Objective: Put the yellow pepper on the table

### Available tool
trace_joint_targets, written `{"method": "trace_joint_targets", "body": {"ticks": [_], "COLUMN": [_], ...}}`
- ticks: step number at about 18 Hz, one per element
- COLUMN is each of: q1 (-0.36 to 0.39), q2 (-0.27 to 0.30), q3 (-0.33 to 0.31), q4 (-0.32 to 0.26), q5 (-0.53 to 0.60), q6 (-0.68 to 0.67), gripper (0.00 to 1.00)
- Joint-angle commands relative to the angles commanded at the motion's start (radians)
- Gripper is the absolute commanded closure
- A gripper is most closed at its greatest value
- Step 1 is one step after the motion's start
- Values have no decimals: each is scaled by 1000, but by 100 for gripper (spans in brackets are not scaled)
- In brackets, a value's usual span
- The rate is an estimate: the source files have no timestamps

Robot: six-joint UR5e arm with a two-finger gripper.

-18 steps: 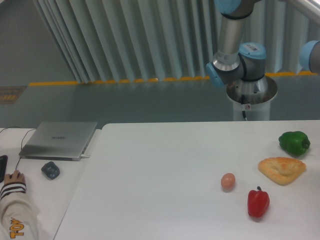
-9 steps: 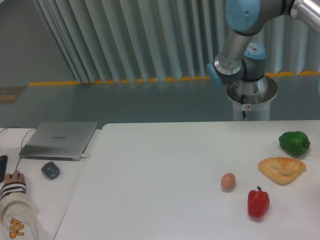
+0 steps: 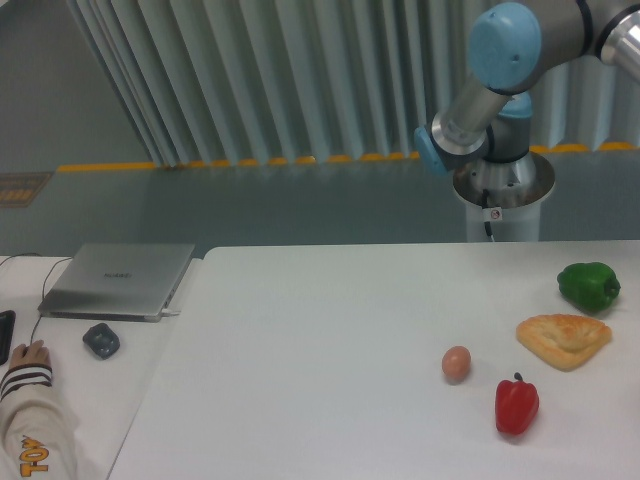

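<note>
Closest to the camera, bottom left corner, there's a person's hand (image 3: 27, 354) with a striped cuff and a cream sleeve resting on the smaller desk (image 3: 90, 395), and a phone edge (image 3: 5, 335) just beside it at the frame border. On the big white table (image 3: 300, 380) the nearest thing is a red pepper (image 3: 516, 405) with a green stem, lying on its side toward the right, and an egg (image 3: 456, 363) sits just up and left of it, close but not touching. A bit further back on the right is a flat piece of bread (image 3: 564, 339), and behind that, near the right edge, a dark green pepper (image 3: 588, 285). Over on the desk there's a small dark lumpy object (image 3: 100, 341), and past it a closed grey laptop (image 3: 120, 279). Behind the table the robot's base (image 3: 503, 200) stands on the floor, with the arm (image 3: 500, 60) bending up and out of the frame at the top right. The gripper itself isn't in the shot, so no way to say whether it's wide, narrow or holding anything. The yellow pepper isn't visible anywhere in this view either. Furthest back is a pleated grey curtain (image 3: 250, 80) and a yellow floor line (image 3: 200, 163).
</note>
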Motion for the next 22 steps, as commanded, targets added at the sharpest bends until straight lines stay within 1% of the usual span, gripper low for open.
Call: {"method": "trace_joint_targets", "body": {"ticks": [2, 5, 7, 9, 12, 19, 22], "q1": [2, 3, 3, 3, 3, 3, 2], "q2": [-12, -32, -41, -49, -60, -95, -115], "q3": [2, 17, 18, 20, 23, 52, 54], "q4": [17, 20, 48, 52, 54, 55, 83], "q5": [0, 0, 0, 0, 0, 0, 0], "q6": [-29, -84, -126, -158, -169, -218, -229], "gripper": [0, 0, 0, 0, 0, 0, 0]}}
